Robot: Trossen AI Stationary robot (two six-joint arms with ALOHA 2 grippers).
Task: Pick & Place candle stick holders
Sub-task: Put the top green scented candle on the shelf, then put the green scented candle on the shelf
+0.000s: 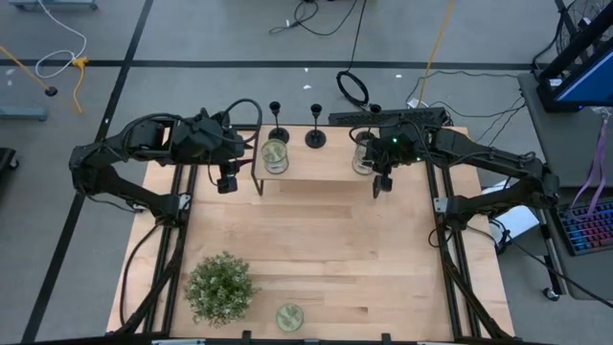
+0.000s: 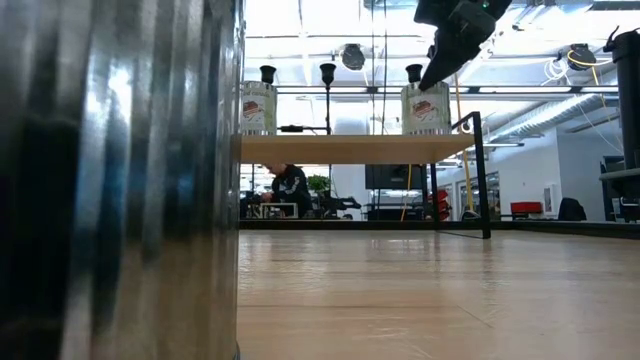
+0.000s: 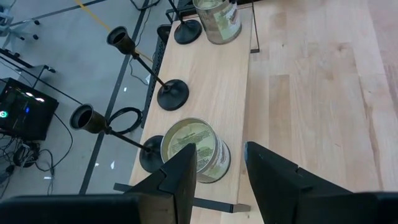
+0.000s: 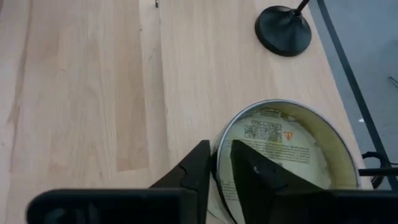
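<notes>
A: Where do the 3 candle stick holders stand?

B: All upright along the back edge of the raised wooden shelf, behind 2 candle tins. None is held.

A: And your grippers?

B: Your left gripper hovers over the left tin with its fingers apart, empty. Your right gripper straddles the right tin's rim, fingers a narrow gap apart, empty.

A: How do you pick well?

B: Reach past the tin, close on the thin stem, and lift straight up so the round base clears the shelf.
</notes>
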